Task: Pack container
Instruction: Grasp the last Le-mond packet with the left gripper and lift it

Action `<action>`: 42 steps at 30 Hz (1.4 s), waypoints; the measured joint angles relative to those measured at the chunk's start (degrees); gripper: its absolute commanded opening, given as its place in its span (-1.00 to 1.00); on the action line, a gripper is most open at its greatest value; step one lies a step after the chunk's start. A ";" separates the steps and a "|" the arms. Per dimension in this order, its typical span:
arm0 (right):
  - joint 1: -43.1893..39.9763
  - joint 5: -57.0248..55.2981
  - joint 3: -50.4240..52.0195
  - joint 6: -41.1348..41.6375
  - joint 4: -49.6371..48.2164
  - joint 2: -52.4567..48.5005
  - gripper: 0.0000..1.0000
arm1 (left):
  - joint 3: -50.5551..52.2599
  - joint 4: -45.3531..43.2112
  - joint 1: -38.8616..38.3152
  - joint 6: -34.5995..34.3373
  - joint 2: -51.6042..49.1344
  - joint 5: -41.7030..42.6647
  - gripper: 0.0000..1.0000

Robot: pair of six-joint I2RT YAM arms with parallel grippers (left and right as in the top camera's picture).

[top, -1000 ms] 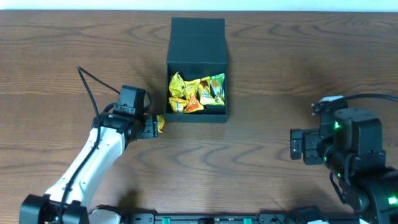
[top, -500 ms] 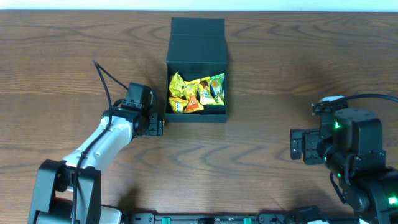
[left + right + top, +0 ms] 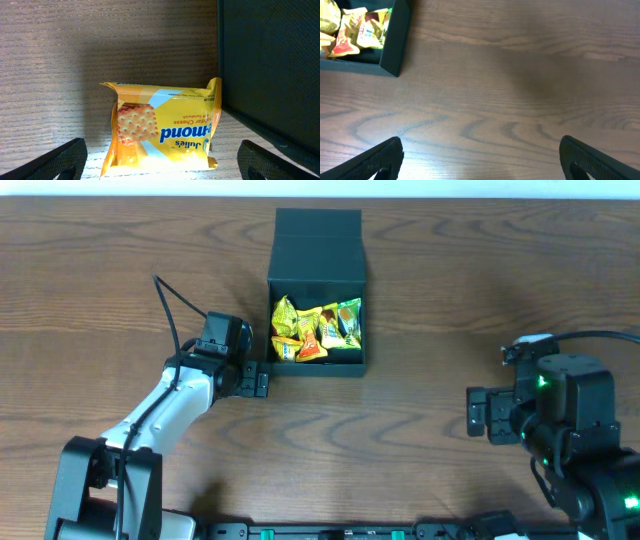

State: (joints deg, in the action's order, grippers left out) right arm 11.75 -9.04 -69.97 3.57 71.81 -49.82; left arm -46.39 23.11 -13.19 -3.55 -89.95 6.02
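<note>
The dark teal container (image 3: 317,292) stands open at the table's middle, its flap lid (image 3: 317,228) folded back. Several yellow, orange and green snack packets (image 3: 315,330) lie inside. My left gripper (image 3: 262,380) is at the container's front left corner. In the left wrist view its fingers (image 3: 162,167) are open on either side of a yellow cracker packet (image 3: 160,127), which lies on the table beside the container's outer wall (image 3: 270,75). That packet is hidden in the overhead view. My right gripper (image 3: 478,412) is open and empty at the right, over bare table (image 3: 480,160).
The right wrist view shows the container's front right corner (image 3: 395,45) and some packets inside (image 3: 355,25). A black cable (image 3: 175,305) loops off the left arm. The table is dark wood (image 3: 450,290).
My left arm has moved right, up to the container's front left corner. The yellow packet that showed beside the gripper is now covered by it. The right arm has not moved.
</note>
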 measured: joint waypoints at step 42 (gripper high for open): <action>0.00 0.00 0.00 0.00 0.00 0.00 0.99 | -3.08 3.43 0.00 0.39 -2.38 -6.38 -0.02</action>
State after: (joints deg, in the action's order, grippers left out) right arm 11.75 -9.04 -69.97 3.57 71.81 -49.82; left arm -49.47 26.55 -13.19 -3.16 -92.33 -0.36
